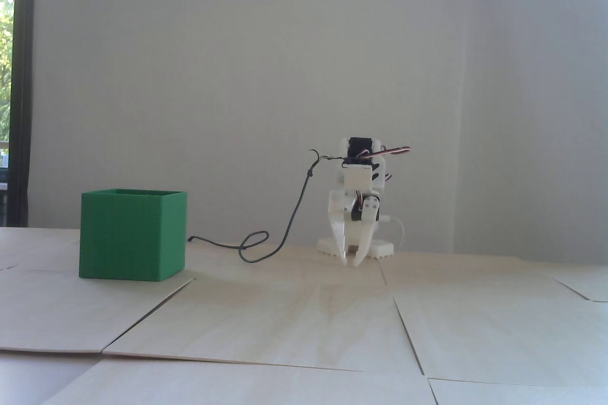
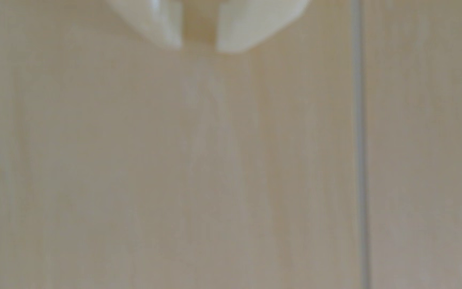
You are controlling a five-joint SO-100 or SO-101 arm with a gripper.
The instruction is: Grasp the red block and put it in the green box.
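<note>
**Inspector A:** The end effector [image 1: 352, 260] is found low at the far side of the tabletop [image 1: 304, 319], tips pointing down, just above or on the wood. In the wrist view its two white fingertips [image 2: 156, 27] are seen with a narrow gap between them; nothing is held in that gap. The end effector is recorded as slightly parted and empty.

**Inspector B:** Is the red block located?

**Inspector A:** It is not seen in either view. Only bare wood panels and a seam [image 2: 360, 139] are shown below the wrist camera. The green box [image 1: 132, 234] is noted standing upright, open at the top, well apart from the arm toward the left of the fixed view. Whether the block lies inside it cannot be told; its interior is hidden.

**Inspector B:** Step in hand?

**Inspector A:** It is judged either that the task has not started or that it is finished. If the block remains outside, it must first be found, then the fingers widened and centred over it.
</note>
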